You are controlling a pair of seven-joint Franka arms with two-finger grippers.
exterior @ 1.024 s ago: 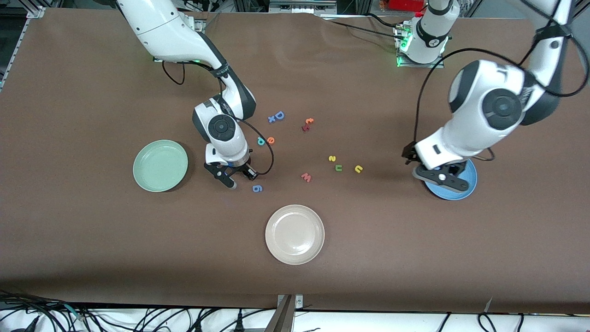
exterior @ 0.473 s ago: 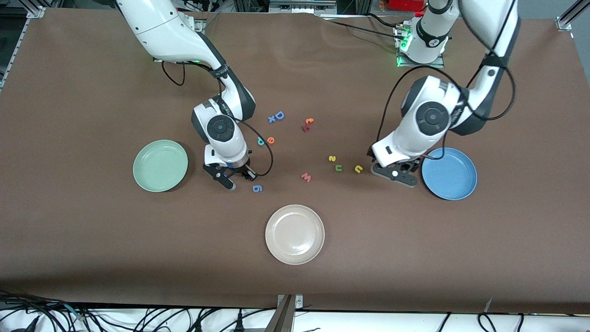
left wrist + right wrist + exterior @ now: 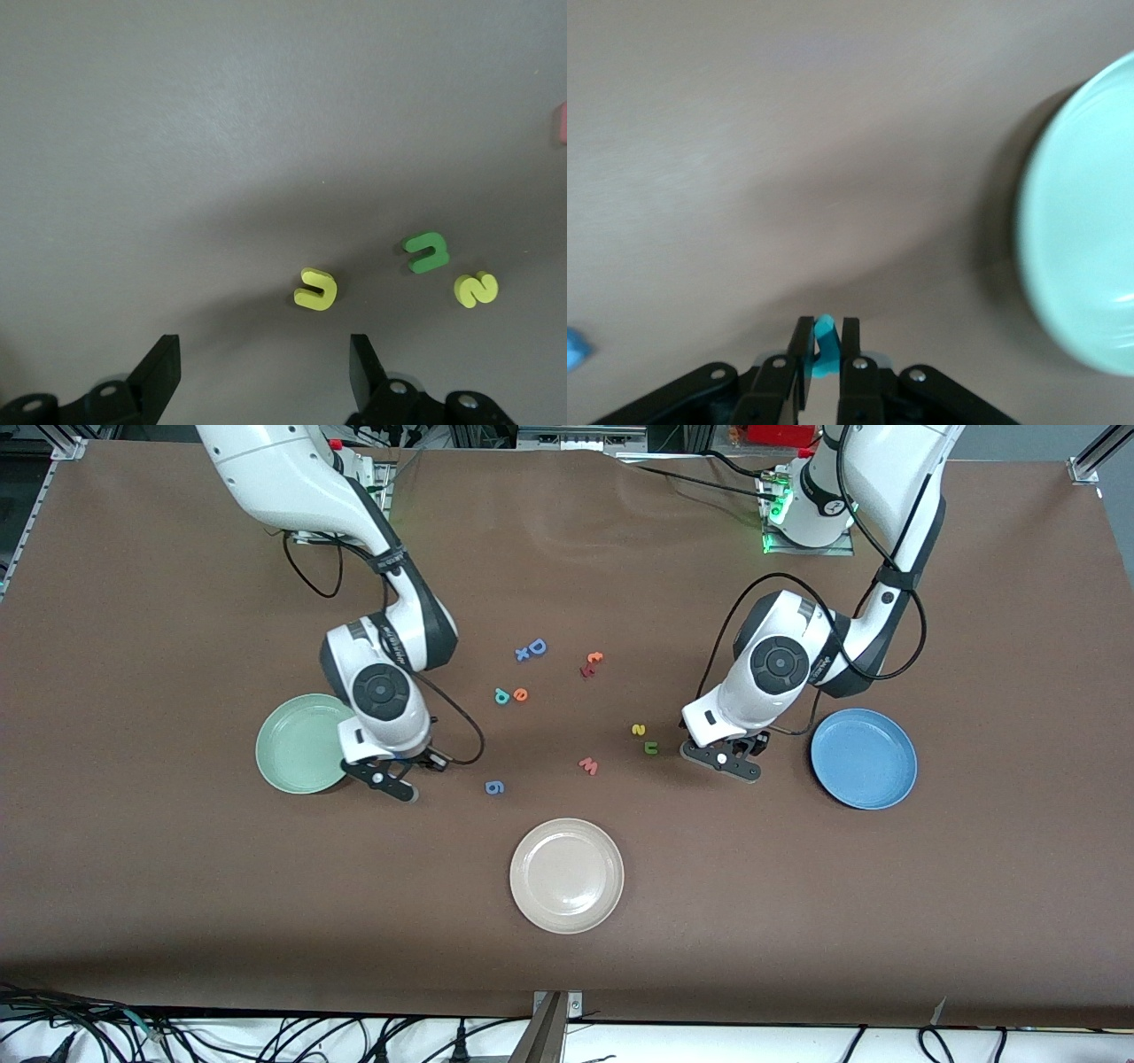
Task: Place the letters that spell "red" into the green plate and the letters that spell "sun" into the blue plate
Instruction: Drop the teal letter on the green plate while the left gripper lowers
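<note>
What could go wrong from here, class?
1. The right pincer pinches only the edge of a small teal letter; it could slip out short of the green plate.
2. The open left pincer hangs over the yellow arch letter; its fingers could nudge it aside.

"s" and "u" side by side, nearer the blue plate.

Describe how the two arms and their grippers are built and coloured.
Both arms have glossy white shells with dark grey joint bands and round dark caps at the wrist. A thin black cable loops along each. The left gripper and right gripper are black, with two flat fingers and small silver screws.
</note>
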